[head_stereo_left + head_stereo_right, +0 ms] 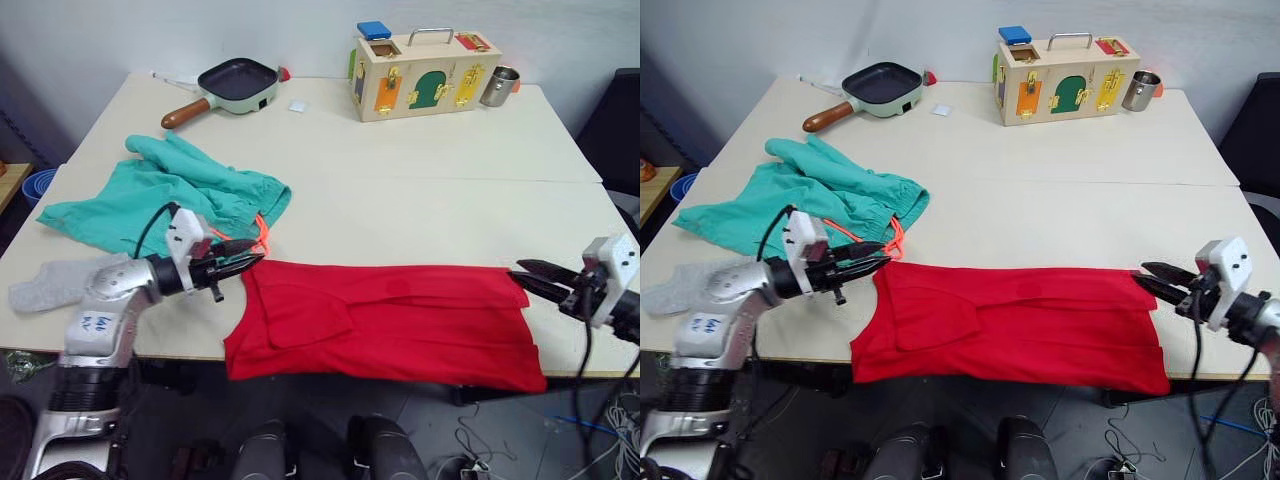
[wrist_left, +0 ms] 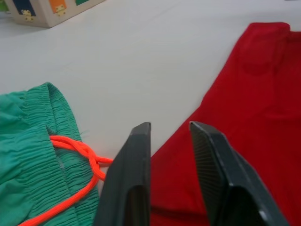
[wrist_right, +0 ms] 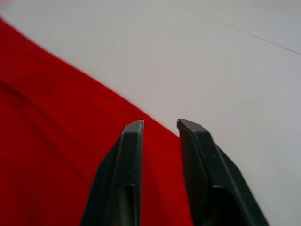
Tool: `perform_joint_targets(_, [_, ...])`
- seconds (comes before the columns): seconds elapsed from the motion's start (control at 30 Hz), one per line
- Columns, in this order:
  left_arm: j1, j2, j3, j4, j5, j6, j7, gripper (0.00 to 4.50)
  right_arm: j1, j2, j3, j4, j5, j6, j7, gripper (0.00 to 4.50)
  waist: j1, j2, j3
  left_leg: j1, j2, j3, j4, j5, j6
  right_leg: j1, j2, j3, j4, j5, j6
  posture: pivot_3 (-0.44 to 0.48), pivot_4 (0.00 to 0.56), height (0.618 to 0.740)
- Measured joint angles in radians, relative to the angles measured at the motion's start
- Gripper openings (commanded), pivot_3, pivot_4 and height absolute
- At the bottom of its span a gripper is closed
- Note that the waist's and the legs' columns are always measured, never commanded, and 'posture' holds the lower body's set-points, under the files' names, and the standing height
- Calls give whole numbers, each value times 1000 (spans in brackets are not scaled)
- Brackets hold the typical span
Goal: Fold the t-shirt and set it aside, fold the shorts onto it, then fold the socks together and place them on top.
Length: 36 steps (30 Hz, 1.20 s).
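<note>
T-shirt (image 1: 390,325) spread along near edge of surface (image 1: 420,170), between left hand (image 1: 243,264) and right hand (image 1: 527,277), both spread; shorts (image 1: 165,195) and socks (image 1: 50,283) lie left.

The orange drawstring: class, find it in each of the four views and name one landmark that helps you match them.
Left eye: drawstring by the left gripper.
Right eye: by the same fingertips.
Left wrist: on the shorts, beside the fingers.
Right wrist: not in it.
Landmark: t-shirt.

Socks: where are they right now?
One grey sock lies at the table's near-left edge, beside the left arm, just in front of the teal shorts. Whether it's both socks, I can't tell.
</note>
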Motion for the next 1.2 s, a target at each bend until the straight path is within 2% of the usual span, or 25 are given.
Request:
perform_joint_targets(0.13, [4,75,-12,-8,-17,-9,-127,3471,-149,-125,138,173,-108,11,124,3701,-6,0,0,0,0,2,-1,0,0,-1,0,0,0,0,0,0,150,740])
perform_joint_targets(0.2, [9,72,-17,-16,-42,-25,-182,4112,-240,-127,194,249,-158,-17,151,4419,-9,0,0,0,0,1,-2,1,-1,-2,0,0,0,0,0,0,150,740])
perform_joint_targets(0.23, [14,68,-22,-20,-50,-28,-203,4431,-298,-115,231,300,-186,-29,159,4500,-12,0,0,0,0,1,-2,1,-1,-2,0,0,0,0,0,0,150,740])
perform_joint_targets(0.27, [17,59,-33,-27,-60,-29,-220,4474,-352,-105,267,355,-220,-40,162,4500,-16,1,0,0,0,2,-2,2,-1,-2,0,0,0,0,0,0,150,740])
perform_joint_targets(0.47, [21,12,-45,-42,-102,-22,-228,4474,-637,-47,417,657,-380,-58,196,4500,-25,2,1,-1,0,2,-2,2,-1,-3,0,0,0,0,0,0,150,740])
perform_joint_targets(0.57, [32,12,-41,-68,-108,-13,-225,4474,-729,-30,468,770,-450,-63,210,4500,-25,2,1,-2,0,2,-2,3,-1,-3,0,0,-1,0,0,0,150,740])
perform_joint_targets(0.7, [65,15,-34,-90,-113,-4,-219,4500,-800,-3,515,869,-512,-52,259,3590,-27,2,1,-2,0,2,-2,2,-1,-3,0,0,-1,0,0,0,150,740])
perform_joint_targets(1.03, [79,30,-8,-114,-121,9,-209,4500,-860,31,539,965,-573,-53,296,26,-27,2,1,-2,0,2,-2,3,-2,-3,0,0,0,0,0,0,150,740])
perform_joint_targets(1.2, [79,30,-9,-114,-121,9,-209,4500,-871,40,539,972,-594,-82,296,26,-27,2,1,-1,0,2,-1,3,-2,-2,0,0,0,0,0,0,150,740])
